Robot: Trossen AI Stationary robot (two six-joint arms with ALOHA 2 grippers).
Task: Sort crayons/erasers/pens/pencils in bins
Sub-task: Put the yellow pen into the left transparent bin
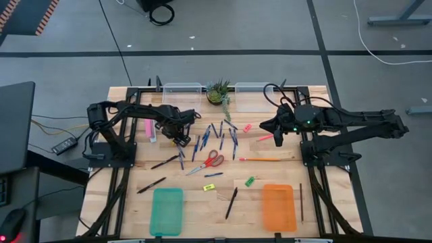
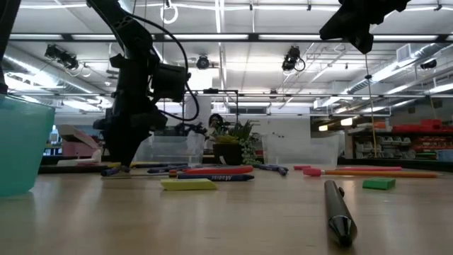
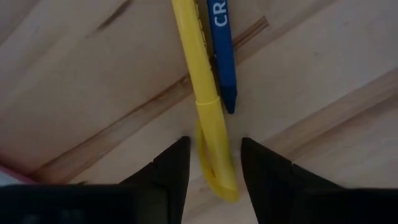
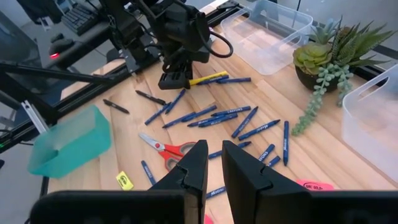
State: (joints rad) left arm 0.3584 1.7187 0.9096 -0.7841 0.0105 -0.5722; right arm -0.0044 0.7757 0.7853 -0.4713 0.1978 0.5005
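Note:
My left gripper points straight down over a yellow pen lying flat on the wooden table. Its open fingers stand on either side of the pen's clip end, close to it, with thin gaps showing. A blue crayon lies along the pen's side. More blue crayons are scattered toward the table's middle. My right gripper hangs high over the table's right side, its fingers a narrow gap apart with nothing between them.
Two clear tubs flank a potted plant at the far edge. A teal tray and an orange tray lie near the front. Red scissors, black pens, small erasers and a pink box lie about.

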